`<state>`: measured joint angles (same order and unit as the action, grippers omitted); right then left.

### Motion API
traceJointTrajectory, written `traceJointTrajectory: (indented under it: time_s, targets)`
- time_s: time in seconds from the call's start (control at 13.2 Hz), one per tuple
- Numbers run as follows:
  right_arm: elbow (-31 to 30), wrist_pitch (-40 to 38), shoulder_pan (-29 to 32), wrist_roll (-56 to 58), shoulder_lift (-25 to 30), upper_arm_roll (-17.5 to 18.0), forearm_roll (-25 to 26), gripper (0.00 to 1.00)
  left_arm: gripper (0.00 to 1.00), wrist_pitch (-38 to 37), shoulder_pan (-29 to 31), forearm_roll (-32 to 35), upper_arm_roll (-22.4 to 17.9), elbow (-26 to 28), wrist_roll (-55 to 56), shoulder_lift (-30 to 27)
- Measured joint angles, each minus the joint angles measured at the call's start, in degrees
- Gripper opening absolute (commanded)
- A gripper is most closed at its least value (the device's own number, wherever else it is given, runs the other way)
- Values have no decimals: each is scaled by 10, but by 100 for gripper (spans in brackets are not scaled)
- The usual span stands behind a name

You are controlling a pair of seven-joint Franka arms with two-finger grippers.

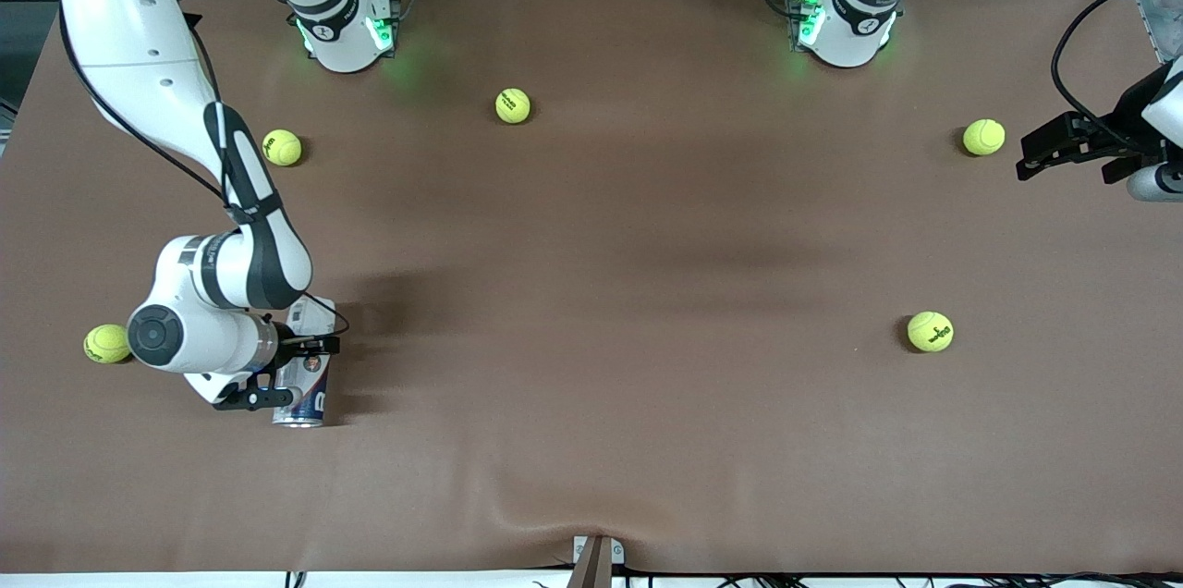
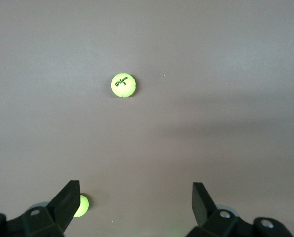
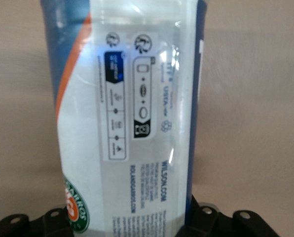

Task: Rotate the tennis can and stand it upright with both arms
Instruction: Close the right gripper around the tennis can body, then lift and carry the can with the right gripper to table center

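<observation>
The tennis can [image 1: 303,394] lies on its side on the brown surface [image 1: 610,311], at about 8 o'clock in the front view, near the right arm's end and rather close to the front camera. Its silvery rim points toward that camera. The right hand [image 1: 294,373] is down on the can and clenched around its body; in the right wrist view the label [image 3: 132,113] fills the picture and the can sits between the black fingers [image 3: 206,219].

The left hand [image 1: 1049,152] hangs at about 2 o'clock, over the left arm's end of the surface, released and with its fingers [image 2: 65,200] wide apart. It waits, and holds nothing. One tennis ball [image 1: 983,137] lies just beside it, and another [image 1: 107,343] lies near the right arm's wrist.

I judge that the step in hand is the first grasp, before the rotating. To do it well, the right hand should keep the grip firm but not crush the thin plastic, because a round clear tube can slip or roll easily. It seems better to lift only a little and turn slowly, so the can does not swing. The nearby ball should not be pushed. The left hand is well apart from the can, so it will need to come across the surface before it can help to set the can upright.
</observation>
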<state>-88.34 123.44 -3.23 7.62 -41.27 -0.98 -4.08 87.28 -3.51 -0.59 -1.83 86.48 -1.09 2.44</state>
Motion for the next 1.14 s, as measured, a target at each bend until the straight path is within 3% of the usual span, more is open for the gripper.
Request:
traceJointTrajectory:
  time_s: [0.38, 0.76, 1.14]
  targets:
    - [3, -46, -51, 199, 57, 14, -1, 74, 100, 0, 0, 0, 0, 0, 0, 0]
    - [3, -31, -142, 328, 64, 89, 5, 74, 100, 0, 0, 0, 0, 0, 0, 1]
    - [0, 19, -300, 338, 63, 92, 129, 75, 100, 0, 0, 0, 0, 1, 0, 3]
